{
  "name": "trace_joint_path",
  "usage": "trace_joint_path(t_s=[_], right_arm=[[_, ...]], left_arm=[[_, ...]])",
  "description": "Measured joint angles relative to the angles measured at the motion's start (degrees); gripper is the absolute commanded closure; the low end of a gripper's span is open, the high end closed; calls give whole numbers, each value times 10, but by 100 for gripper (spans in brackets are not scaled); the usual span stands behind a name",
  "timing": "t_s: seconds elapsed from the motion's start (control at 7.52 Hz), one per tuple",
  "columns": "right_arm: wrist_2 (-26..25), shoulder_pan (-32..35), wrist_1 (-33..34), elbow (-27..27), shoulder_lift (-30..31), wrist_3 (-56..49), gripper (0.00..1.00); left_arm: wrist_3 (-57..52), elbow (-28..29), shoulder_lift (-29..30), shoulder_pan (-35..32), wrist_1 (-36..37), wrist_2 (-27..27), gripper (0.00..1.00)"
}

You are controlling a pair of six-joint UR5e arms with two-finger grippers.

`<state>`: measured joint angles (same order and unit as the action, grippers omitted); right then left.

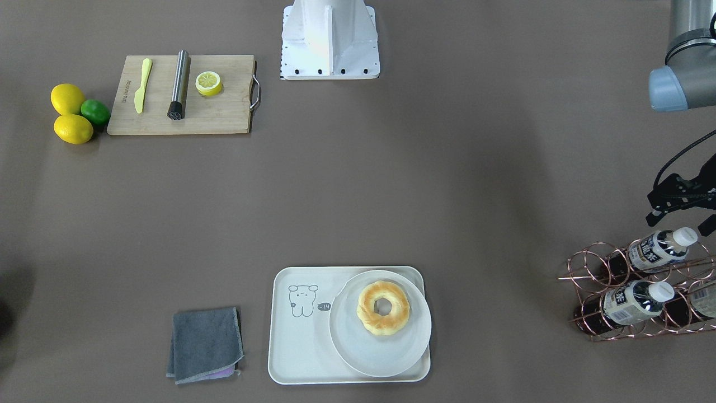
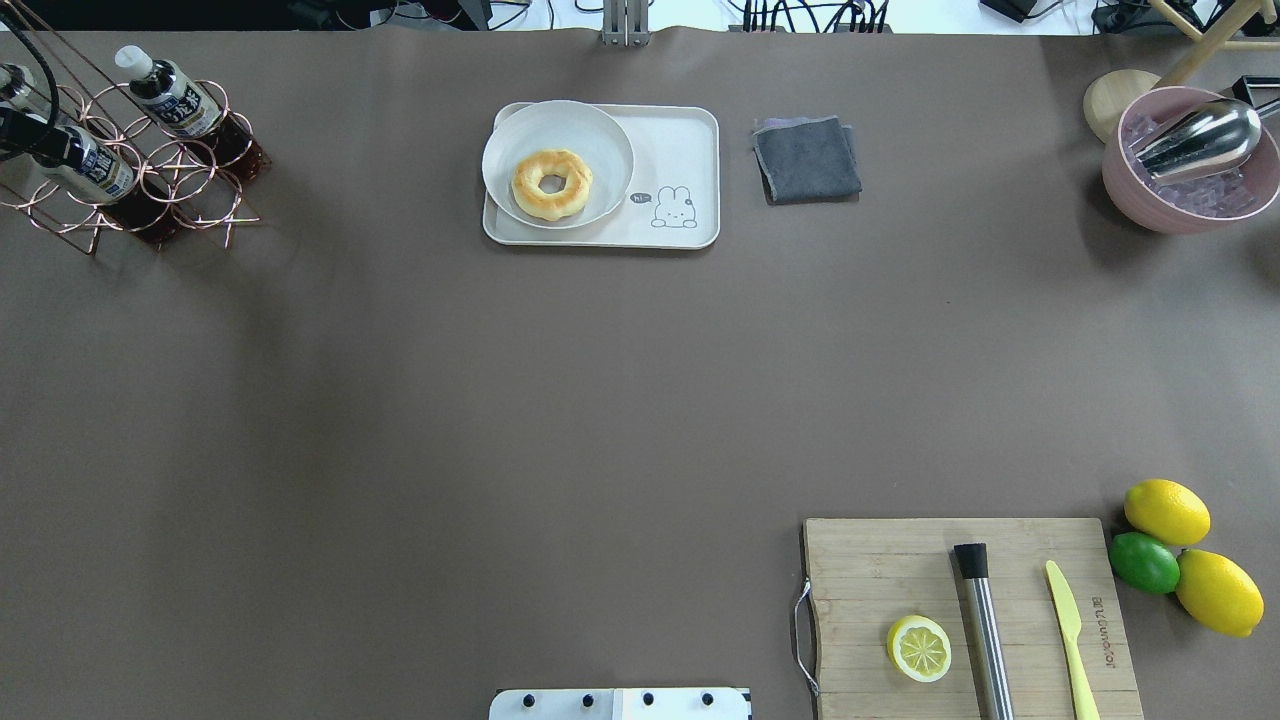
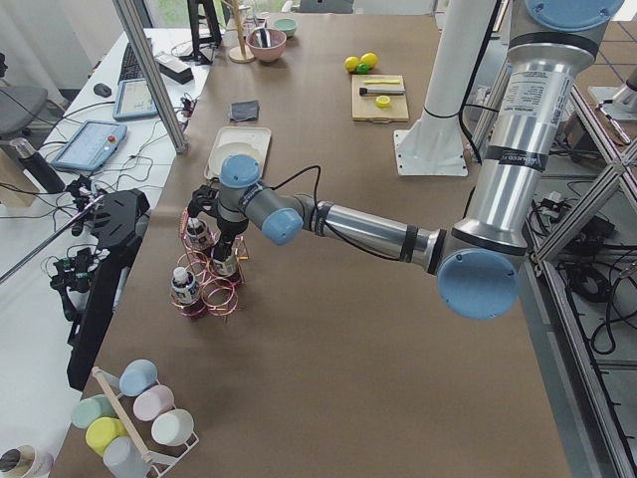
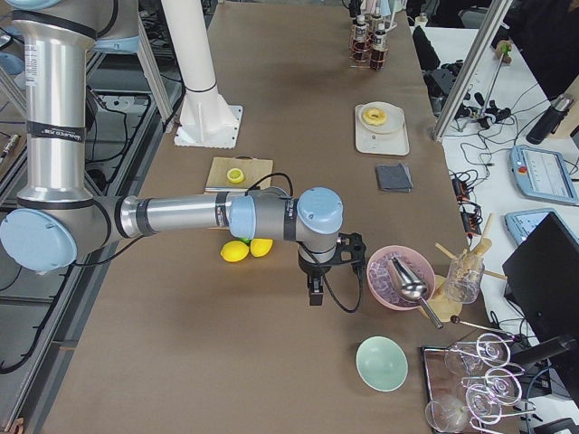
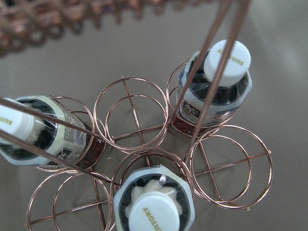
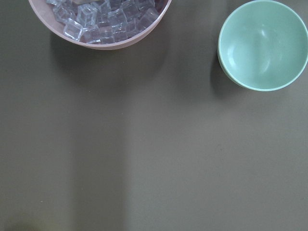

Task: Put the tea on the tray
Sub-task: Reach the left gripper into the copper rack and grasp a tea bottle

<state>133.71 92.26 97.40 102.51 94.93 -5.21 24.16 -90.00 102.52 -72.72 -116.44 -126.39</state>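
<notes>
Three tea bottles stand in a copper wire rack [image 1: 593, 274]: one [image 1: 654, 250], a second [image 1: 632, 302], and a third [image 1: 705, 299] cut by the edge. From above, the left wrist view shows their white caps [image 5: 226, 60]. My left gripper [image 1: 679, 221] hovers just over the rack, its dark fingers apart and holding nothing. The cream tray [image 1: 302, 347] with the drawn bear lies near the front-middle and carries a round plate [image 1: 380, 347] with a doughnut [image 1: 383, 308]. My right gripper [image 4: 317, 289] hangs above the table near a pink bowl. It is open.
A folded grey cloth [image 1: 206, 344] lies beside the tray. A wooden board [image 1: 224, 112] holds a knife, a metal muddler and half a lemon, with lemons and a lime [image 1: 95, 112] next to it. A pink ice bowl [image 2: 1190, 190] and a green bowl [image 6: 262, 43] sit at the right end.
</notes>
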Motion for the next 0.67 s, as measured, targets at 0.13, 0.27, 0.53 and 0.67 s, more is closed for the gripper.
trace_joint_path(t_s=[0.13, 0.27, 0.53, 0.67], right_arm=[[0, 0, 0, 0, 0, 0, 0], [1, 0, 0, 0, 0, 0, 0], [1, 2, 0, 0, 3, -1, 0], [2, 2, 0, 0, 4, -1, 0]], left_arm=[[-1, 1, 1, -2, 1, 0, 12], [-2, 1, 2, -4, 1, -1, 12], [-2, 1, 4, -6, 2, -1, 12], [-3, 1, 6, -7, 4, -1, 12]])
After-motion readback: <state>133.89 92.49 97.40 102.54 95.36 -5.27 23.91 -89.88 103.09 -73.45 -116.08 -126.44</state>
